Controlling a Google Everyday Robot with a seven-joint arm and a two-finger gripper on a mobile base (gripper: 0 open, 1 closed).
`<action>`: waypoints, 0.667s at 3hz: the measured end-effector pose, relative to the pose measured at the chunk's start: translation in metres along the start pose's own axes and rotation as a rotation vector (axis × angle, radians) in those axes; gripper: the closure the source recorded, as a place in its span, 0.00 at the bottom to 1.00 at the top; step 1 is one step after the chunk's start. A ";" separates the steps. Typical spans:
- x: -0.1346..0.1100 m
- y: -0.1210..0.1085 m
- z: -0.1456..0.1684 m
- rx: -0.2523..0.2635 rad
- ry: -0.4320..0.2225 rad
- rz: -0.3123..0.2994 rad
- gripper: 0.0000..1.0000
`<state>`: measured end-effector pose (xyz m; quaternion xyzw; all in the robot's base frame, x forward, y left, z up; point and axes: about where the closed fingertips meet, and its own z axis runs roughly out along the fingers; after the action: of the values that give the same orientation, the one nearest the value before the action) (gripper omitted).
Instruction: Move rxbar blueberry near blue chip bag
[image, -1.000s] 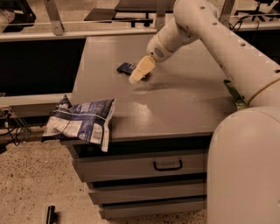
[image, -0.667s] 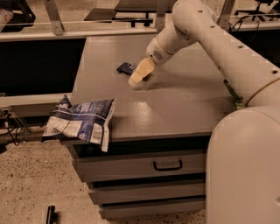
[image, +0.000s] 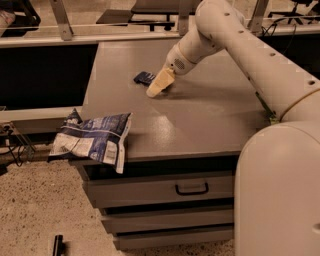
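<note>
Gripper: the cream-coloured gripper (image: 156, 86) is down at the tabletop in the far-middle part of the table (image: 200, 125), angled towards the near left, on the end of the pale arm (image: 240, 40) reaching in from the right.
Grip: can't make out from here whether it is parted or closed, and nothing shows as held.
Bar: the small dark blueberry bar (image: 144, 77) lies flat on the table reaching behind the gripper's near finger, showing on both sides of it; touching or a hair apart, hard to call.
Chip bag: the blue chip bag (image: 92, 140) sits crumpled at the near-left corner, well apart from the bar, hanging over both the left edge and the near edge.
In between: bare grey tabletop all the way from the bar down to the bag.
Surroundings: drawers (image: 165, 190) under the near edge, the robot's big body (image: 280, 190) filling the near right, a small dark thing (image: 58, 245) on the speckled floor.
Edges: the bar lies well in from the left edge, with open surface to its left, near and right sides.
</note>
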<state>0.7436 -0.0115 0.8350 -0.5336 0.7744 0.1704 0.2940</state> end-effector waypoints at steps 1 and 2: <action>0.000 0.001 0.005 -0.007 0.002 0.000 0.54; -0.001 0.001 0.003 -0.008 0.003 0.000 0.77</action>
<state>0.7435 -0.0081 0.8333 -0.5352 0.7740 0.1727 0.2910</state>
